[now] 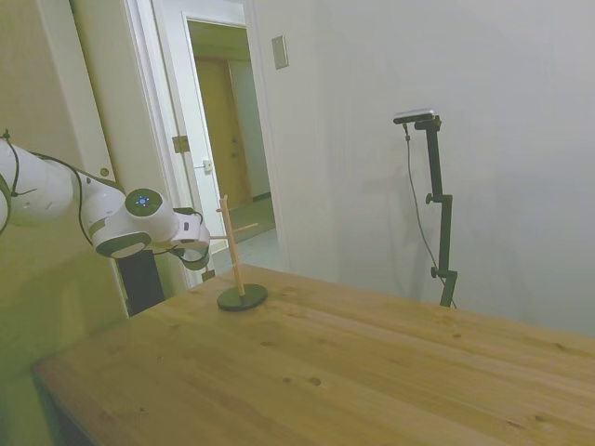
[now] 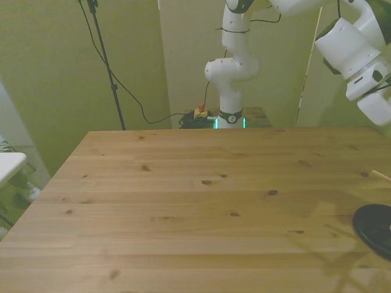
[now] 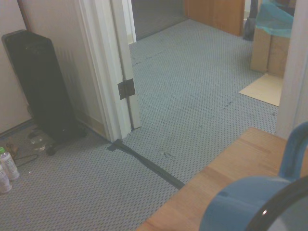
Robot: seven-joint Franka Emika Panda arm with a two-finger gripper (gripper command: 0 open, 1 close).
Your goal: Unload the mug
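Mug (image 3: 250,204) is showing only in the wrist view, close under the hand (image 1: 193,249), near the worktop (image 1: 372,372) edge. Can't tell whether the hand is open or gripping it. The peg stand (image 1: 240,269) is standing just beside the hand. Step looks like lifting off a peg; next needs clearing it, then lowering onto the worktop.

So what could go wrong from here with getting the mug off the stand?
1. The mug shows only in the wrist view, close to the camera near the table's edge with carpet below; a slip could send it to the floor.
2. The gripper works right beside the thin peg stand, whose base is small; a sideways tug could tip it.
3. Whether the mug is gripped, and how firmly, cannot be confirmed from these views.
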